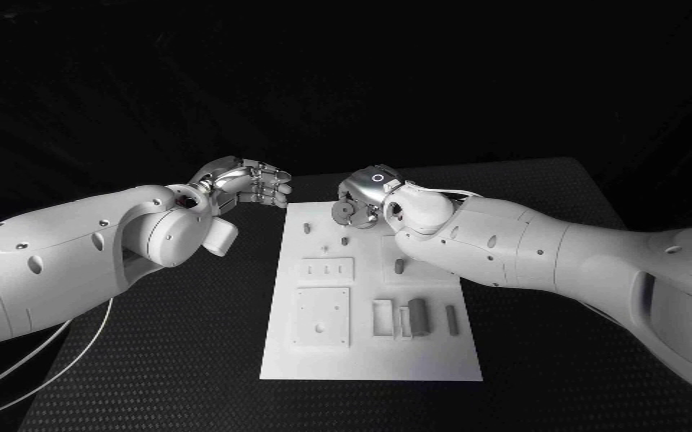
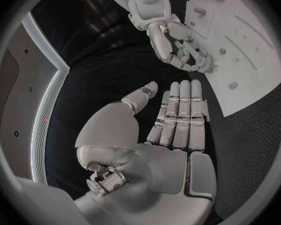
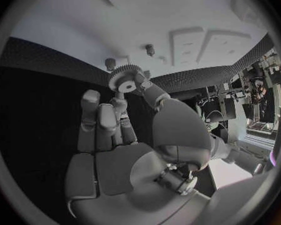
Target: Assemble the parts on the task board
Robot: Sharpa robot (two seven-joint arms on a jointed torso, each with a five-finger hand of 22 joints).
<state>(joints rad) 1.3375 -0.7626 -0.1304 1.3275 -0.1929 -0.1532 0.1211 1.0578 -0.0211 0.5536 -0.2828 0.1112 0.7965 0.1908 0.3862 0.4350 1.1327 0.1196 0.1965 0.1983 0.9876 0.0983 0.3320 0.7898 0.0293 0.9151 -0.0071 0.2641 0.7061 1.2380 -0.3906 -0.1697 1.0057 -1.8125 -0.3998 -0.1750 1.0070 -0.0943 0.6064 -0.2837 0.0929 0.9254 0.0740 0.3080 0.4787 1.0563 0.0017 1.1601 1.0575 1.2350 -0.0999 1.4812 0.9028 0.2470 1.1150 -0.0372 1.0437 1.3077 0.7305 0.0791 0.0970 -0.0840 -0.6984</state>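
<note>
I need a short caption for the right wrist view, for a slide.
Right hand holds a small gear above the white task board.

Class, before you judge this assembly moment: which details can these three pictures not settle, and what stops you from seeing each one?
- Head view: the board beneath the right hand is covered by that hand and arm.
- Head view: the gear is too small to judge its teeth; the right wrist view shows them.
- Left wrist view: the left hand hides the table behind it.
- Head view: the parts are too small to show fine detail.

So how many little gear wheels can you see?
1. The gear is pinched in the right hand near the task board's far end; the arm may hide others.
</note>
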